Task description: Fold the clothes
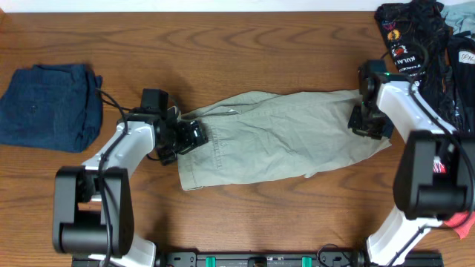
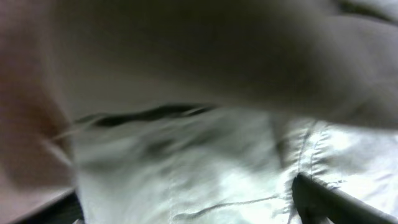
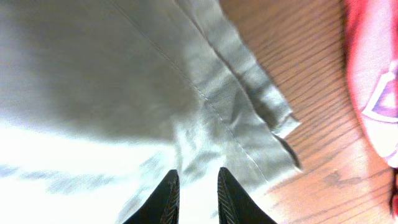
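Note:
The khaki-tan trousers lie folded lengthwise across the middle of the wooden table. My left gripper is at their left, waistband end. In the left wrist view, blurred pale cloth fills the frame, and my left gripper's dark fingers sit far apart at the bottom corners, open, with cloth between them. My right gripper is at the trousers' right end. In the right wrist view its fingers stand close together with nothing pinched in the narrow gap, near the hemmed corner.
Folded dark blue jeans lie at the far left. A pile of dark printed clothes sits at the back right, next to my right arm. A pink-red garment lies on the wood to the right of the trousers' corner.

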### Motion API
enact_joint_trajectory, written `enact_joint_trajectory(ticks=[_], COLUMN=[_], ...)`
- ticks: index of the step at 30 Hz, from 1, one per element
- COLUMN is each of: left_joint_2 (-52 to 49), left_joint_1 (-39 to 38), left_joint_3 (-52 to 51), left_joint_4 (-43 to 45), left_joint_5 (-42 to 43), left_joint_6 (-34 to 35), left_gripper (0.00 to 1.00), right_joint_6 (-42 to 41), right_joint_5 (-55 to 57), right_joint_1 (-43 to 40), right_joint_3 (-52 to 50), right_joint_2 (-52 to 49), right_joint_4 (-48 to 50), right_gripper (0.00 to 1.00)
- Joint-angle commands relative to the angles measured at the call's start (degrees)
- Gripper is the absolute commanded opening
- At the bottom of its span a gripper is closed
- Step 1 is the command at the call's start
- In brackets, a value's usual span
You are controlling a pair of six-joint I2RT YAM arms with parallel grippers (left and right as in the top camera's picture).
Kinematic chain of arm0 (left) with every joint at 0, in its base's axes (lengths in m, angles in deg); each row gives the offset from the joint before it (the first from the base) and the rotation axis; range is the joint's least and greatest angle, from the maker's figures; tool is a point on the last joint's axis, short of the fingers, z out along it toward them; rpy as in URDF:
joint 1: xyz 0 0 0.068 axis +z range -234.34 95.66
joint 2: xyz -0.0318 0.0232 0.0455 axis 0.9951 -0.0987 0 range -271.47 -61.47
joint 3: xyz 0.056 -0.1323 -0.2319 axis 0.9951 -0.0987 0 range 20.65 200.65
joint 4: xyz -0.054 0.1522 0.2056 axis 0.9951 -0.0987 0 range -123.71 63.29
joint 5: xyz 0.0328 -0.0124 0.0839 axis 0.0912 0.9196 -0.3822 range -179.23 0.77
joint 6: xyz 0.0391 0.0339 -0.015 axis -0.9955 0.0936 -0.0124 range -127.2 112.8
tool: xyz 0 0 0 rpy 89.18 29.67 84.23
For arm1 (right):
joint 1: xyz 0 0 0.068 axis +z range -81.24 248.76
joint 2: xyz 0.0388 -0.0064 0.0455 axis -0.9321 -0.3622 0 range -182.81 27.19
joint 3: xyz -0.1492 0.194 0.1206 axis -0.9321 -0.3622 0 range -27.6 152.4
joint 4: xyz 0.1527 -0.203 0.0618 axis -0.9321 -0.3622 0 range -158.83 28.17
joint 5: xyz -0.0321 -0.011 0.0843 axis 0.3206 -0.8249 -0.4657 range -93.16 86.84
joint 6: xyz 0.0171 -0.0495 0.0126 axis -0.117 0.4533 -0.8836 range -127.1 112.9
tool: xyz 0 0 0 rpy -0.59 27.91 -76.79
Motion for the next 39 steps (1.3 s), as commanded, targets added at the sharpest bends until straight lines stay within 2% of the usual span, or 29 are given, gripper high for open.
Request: enact_joint_trajectory(ticks=[1, 3, 7, 8, 10, 13, 16, 21, 28, 32, 39], left_joint_2=[-5.4, -5.4, -5.4, -5.4, -5.4, -4.8, -3.0, 3.2, 14.9, 21.1, 29.2], left_joint_1=[-0.5, -0.6, -0.6, -0.6, -0.6, -0.4, -0.3, 0.3, 0.9, 0.9, 0.9], left_joint_3=[-2.4, -2.4, -2.4, -2.4, -2.4, -1.7, 0.6, 6.1, 13.6, 15.6, 16.1], left_joint_4=[-0.5, -0.5, -0.5, -0.5, -0.5, -2.1, -7.3, -17.1, -26.6, -27.1, -25.2], left_joint_5=[4.0, 3.8, 3.8, 3.8, 3.8, 3.7, 0.6, -4.0, -3.1, 0.7, 1.8], left_joint_6=[-2.3, -2.2, -2.3, -2.3, -2.3, -3.9, -4.8, -4.9, -4.5, -3.7, 4.4], left_gripper=[0.61, 0.43, 0.19, 0.06, 0.06, 0.06, 0.06, 0.06, 0.06, 0.06, 0.06], right_joint_6=[3.7, 7.1, 13.9, 15.3, 18.1, 19.2, 19.2, 19.1, 17.0, 11.7, 6.1], right_joint_5=[-5.0, -10.7, -23.3, -26.0, -30.8, -32.2, -32.6, -32.8, -37.7, -37.8, -37.7], right_joint_1=[-0.5, -0.5, -0.3, -0.1, 0.6, 2.3, 4.9, 11.3, 22.5, 30.4, 42.6], right_joint_3=[0.0, 0.0, 0.0, 0.0, 0.0, -0.1, -0.5, -3.3, -12.8, -18.3, -20.5], right_joint_2=[4.5, 5.6, 6.2, 6.2, 6.0, 5.8, 5.7, 5.7, 5.7, 5.2, 3.2], right_joint_4=[0.6, 1.5, 1.9, 1.9, 1.9, 1.9, 2.2, 5.5, 18.6, 28.7, 40.4], right_gripper=[0.21, 0.22, 0.21, 0.20, 0.17, 0.12, 0.03, 0.01, 0.01, 0.01, 0.03])
